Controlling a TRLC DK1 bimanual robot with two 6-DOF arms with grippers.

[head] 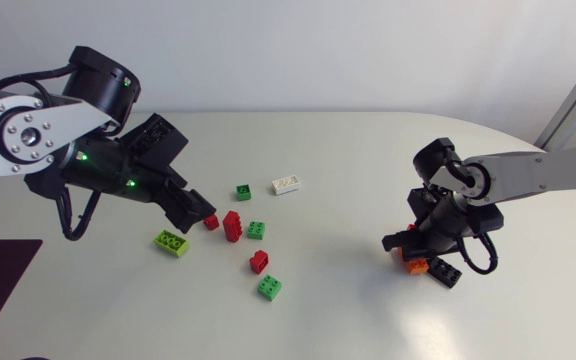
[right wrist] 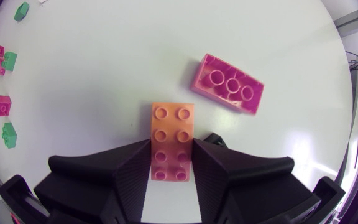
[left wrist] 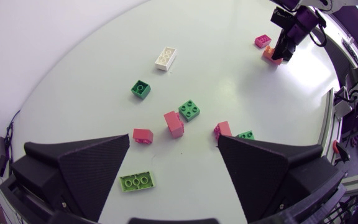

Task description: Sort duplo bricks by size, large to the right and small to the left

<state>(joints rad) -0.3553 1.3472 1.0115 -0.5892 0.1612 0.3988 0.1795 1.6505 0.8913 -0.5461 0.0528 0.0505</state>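
Orange brick (right wrist: 173,143), a large one, is down at the right side of the table (head: 348,300). The right jaws are clamped on its long sides, its long axis pointing straight ahead, with a pink brick (right wrist: 230,83) just beside it. Left jaws stand apart over the scattered pieces, a small red brick (left wrist: 143,135) just ahead.
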